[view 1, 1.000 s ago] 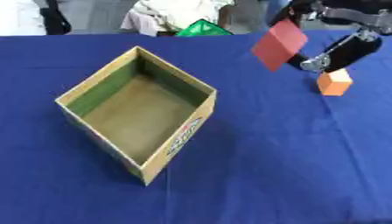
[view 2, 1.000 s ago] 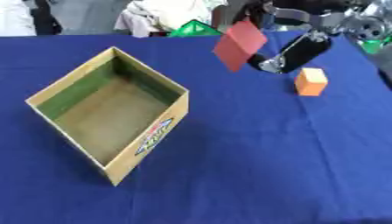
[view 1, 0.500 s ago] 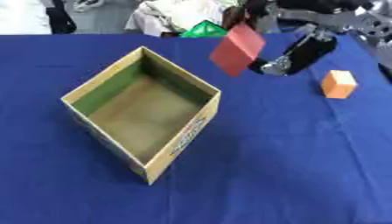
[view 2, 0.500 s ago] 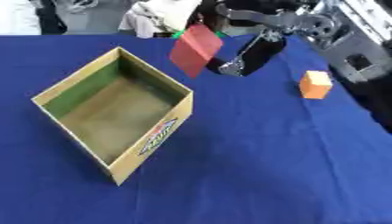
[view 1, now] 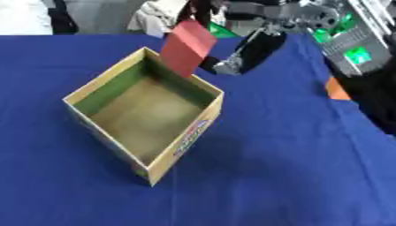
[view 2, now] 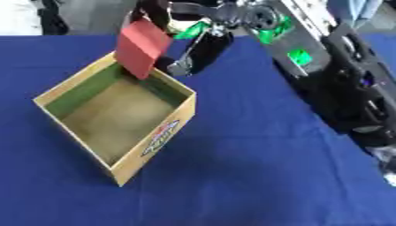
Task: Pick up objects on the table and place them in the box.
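Red block (view 1: 186,46) in right hand (view 1: 246,53) over box's far rim (view 1: 183,76)

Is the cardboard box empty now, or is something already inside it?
Empty. The box shows only its bare brown floor; the red block hangs above its far rim in the right hand.

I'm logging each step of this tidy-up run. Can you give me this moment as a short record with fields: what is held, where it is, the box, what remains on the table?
held object: red block, tilted
holder: right robot hand, curled round the block's top
block position: in the air above the far corner of the box
box: open cardboard box, nothing visible inside
table: blue cloth
remaining: orange block at the right, partly hidden by the arm
left robot hand: not in view
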Available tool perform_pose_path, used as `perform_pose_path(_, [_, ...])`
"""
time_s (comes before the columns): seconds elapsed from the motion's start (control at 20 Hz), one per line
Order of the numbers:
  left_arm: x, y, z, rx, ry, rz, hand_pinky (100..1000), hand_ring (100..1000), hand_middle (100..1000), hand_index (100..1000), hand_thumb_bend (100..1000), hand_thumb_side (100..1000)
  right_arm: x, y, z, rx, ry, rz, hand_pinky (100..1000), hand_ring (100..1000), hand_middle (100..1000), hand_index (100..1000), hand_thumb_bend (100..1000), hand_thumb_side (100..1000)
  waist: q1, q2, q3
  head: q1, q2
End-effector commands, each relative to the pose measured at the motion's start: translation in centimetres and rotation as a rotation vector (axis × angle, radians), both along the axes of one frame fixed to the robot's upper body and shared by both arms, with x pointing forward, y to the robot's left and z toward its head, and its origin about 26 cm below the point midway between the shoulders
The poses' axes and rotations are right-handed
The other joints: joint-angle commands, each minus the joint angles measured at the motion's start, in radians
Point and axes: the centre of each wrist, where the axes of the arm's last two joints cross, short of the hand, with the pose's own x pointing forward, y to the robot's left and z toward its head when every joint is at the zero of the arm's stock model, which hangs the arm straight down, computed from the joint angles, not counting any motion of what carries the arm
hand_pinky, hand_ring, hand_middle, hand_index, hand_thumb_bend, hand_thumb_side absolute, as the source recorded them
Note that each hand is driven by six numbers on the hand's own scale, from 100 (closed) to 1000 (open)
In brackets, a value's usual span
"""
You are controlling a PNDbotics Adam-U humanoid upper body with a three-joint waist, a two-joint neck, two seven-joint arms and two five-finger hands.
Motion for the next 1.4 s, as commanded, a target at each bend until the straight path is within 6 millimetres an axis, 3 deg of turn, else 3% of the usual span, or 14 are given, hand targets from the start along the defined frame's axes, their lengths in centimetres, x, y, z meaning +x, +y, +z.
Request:
perform_pose_path(0.05, [-0.1,-0.2,0.9,0.009,-0.030,-0.015,846,680,728,865,564,958,1.2,1.8,0.5,-0.014,0.033,-0.003,603,618,515,632,100,374,0.005,-0.016,0.002,-0.011,0.013])
perform_pose_path(0.2, [-0.1,-0.1,0.9,0.006,-0.034,-0.013,846,680,728,865,565,957,2.4,4.1,1.0,-0.021,0.080,0.011,607,620,518,633,100,391,0.006,-0.015,0.001,-0.015,0.013])
perform_pose_path(0.25, [-0.1,-0.1,1.0,0.005,-0.035,-0.012,846,680,728,865,561,963,2.7,4.7,1.2,-0.027,0.093,0.017,607,621,518,634,100,445,0.007,-0.014,0.000,-0.015,0.011])
perform_pose_path(0.3, [-0.1,-0.1,1.0,0.004,-0.036,-0.011,846,680,729,865,565,957,3.0,5.2,1.5,-0.036,0.108,0.025,608,622,519,634,100,398,0.007,-0.013,0.000,-0.015,0.010])
perform_pose_path(0.45, [-0.1,-0.2,1.0,0.000,-0.037,-0.013,846,680,729,865,565,957,4.3,6.0,1.3,-0.059,0.149,0.045,608,622,520,634,100,402,0.008,-0.012,0.000,-0.018,0.007])
perform_pose_path(0.95, [0.0,-0.4,1.1,-0.005,-0.043,-0.023,846,680,729,865,566,956,8.0,8.3,-3.1,-0.167,0.221,0.072,625,650,543,658,100,423,0.013,-0.008,0.003,-0.029,0.000])
perform_pose_path(1.4, [0.0,-0.5,1.0,-0.009,-0.041,-0.026,847,679,729,865,564,959,9.3,9.0,-6.4,-0.258,0.231,0.016,664,713,608,732,227,499,0.014,-0.003,0.005,-0.027,-0.005])
